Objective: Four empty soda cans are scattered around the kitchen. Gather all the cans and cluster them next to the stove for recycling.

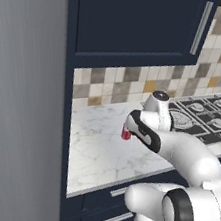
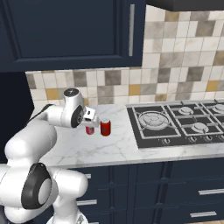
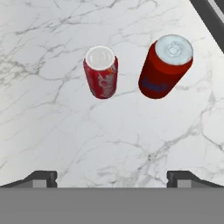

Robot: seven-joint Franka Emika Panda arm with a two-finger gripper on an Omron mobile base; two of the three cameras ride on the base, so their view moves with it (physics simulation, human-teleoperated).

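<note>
A: Nearest first: how does the pincer (image 3: 112, 177) stand?

B: Spread wide, nothing between its tips. It hangs over the white marble worktop (image 3: 52, 135), pointing down at it.

A: And the cans?

B: Two red ones stand upright on the marble, beyond the tips. The smaller-looking can (image 3: 101, 72) has a plain silvery top; the larger-looking can (image 3: 165, 66) sits just beside it, apart, nearer the stove.

A: Seen from the right base camera?

B: The larger-looking can (image 2: 105, 127) stands in the open; the other (image 2: 90, 130) is partly hidden behind the hand. Both are close to the stove's (image 2: 175, 124) left edge.

A: Farther back?

B: Mosaic tile wall (image 2: 175, 70), navy cabinet (image 2: 65, 30) above.
</note>
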